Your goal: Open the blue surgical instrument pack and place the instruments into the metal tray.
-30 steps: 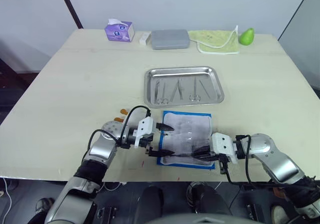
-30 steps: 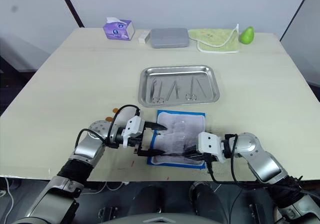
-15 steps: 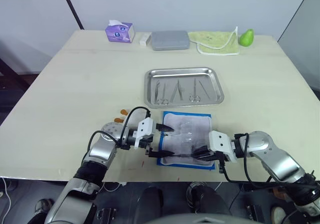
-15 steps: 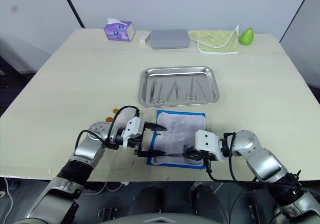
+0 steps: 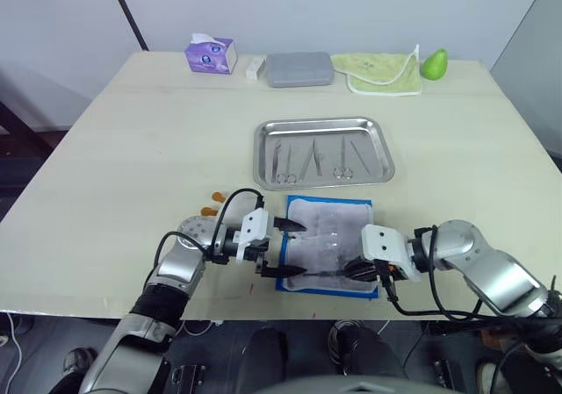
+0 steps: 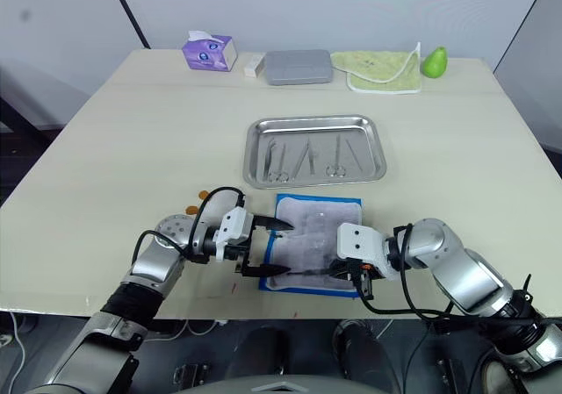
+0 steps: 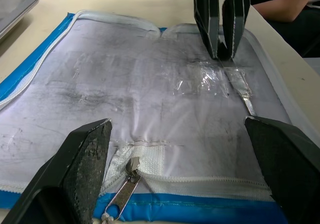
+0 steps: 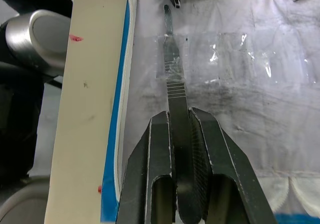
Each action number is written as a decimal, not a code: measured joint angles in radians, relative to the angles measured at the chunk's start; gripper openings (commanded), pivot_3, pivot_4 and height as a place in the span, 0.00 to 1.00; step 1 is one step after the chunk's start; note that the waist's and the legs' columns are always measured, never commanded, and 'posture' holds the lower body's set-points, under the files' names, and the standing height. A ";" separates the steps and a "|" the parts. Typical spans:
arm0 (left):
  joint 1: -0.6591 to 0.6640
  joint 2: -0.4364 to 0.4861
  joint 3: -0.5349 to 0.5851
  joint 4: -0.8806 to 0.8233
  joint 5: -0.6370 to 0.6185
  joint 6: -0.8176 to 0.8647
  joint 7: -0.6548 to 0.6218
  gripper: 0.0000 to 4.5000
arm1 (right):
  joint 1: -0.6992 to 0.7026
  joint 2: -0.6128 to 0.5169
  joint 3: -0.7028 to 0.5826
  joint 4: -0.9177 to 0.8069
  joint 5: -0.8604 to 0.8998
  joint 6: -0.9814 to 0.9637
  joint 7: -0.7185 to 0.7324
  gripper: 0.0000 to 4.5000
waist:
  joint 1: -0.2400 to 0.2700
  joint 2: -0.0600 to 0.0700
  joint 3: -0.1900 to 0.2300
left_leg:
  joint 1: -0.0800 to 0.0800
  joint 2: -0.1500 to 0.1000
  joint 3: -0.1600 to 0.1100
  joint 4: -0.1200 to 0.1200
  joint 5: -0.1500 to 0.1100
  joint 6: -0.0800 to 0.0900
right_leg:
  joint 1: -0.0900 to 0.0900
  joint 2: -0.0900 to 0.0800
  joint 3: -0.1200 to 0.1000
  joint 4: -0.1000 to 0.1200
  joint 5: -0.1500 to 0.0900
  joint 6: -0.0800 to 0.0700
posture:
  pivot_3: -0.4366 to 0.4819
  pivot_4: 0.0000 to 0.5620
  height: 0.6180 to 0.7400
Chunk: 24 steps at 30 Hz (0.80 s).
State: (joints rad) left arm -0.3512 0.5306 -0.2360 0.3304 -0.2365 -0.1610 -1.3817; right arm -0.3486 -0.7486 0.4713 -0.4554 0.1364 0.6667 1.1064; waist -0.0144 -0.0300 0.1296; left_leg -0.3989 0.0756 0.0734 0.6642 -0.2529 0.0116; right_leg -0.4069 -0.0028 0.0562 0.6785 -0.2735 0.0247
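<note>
Pack (image 5: 329, 245) unfolded flat at near edge of pale worktop (image 5: 158, 139): bright-blue border, crinkled whitish clear lining, white zip tape, small metal zipper pull (image 7: 122, 194). Right pincer (image 8: 179, 121) clamped on flat ribbed handle of thin steel instrument (image 8: 172, 79) lying on lining under clear film. Left pincer (image 5: 283, 248) spread wide over pack's left edge, holding nothing. Metal tray (image 5: 323, 128) shiny, shallow, rounded corners, just beyond pack; slim scissors and forceps (image 5: 310, 161) inside.

Blue pack (image 5: 329, 245) lies unfolded; instruments (image 5: 312, 160) rest in tray (image 5: 323, 127).
</note>
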 measured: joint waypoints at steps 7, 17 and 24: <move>-0.006 -0.005 0.000 0.013 0.000 -0.012 -0.007 1.00 | -0.055 -0.014 0.022 -0.039 0.004 0.073 0.005 0.02 | 0.000 0.003 0.002 | 0.000 0.000 0.000 0.000 0.000 0.000 | 0.000 0.000 0.000 0.000 0.000 0.000 | 0.48 0.27 1.00; -0.005 -0.005 0.000 0.003 0.000 -0.011 -0.005 1.00 | -0.081 -0.067 0.023 -0.081 0.010 0.107 0.015 0.02 | 0.000 0.004 0.002 | -0.001 0.000 -0.001 0.000 0.000 0.000 | -0.002 0.000 0.001 0.000 0.000 0.000 | 0.48 0.27 1.00; 0.000 -0.004 0.000 -0.016 0.001 0.008 0.004 1.00 | -0.093 -0.078 0.023 -0.093 0.011 0.114 0.019 0.02 | 0.000 0.004 0.003 | -0.002 0.000 0.000 0.000 0.000 0.000 | -0.002 0.000 0.002 0.000 0.000 0.000 | 0.48 0.27 1.00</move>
State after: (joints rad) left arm -0.3516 0.5266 -0.2364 0.3145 -0.2355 -0.1531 -1.3776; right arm -0.4418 -0.8265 0.4943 -0.5487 0.1473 0.7812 1.1257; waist -0.0142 -0.0260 0.1322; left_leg -0.4005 0.0756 0.0730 0.6641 -0.2529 0.0116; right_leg -0.4089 -0.0032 0.0579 0.6784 -0.2735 0.0248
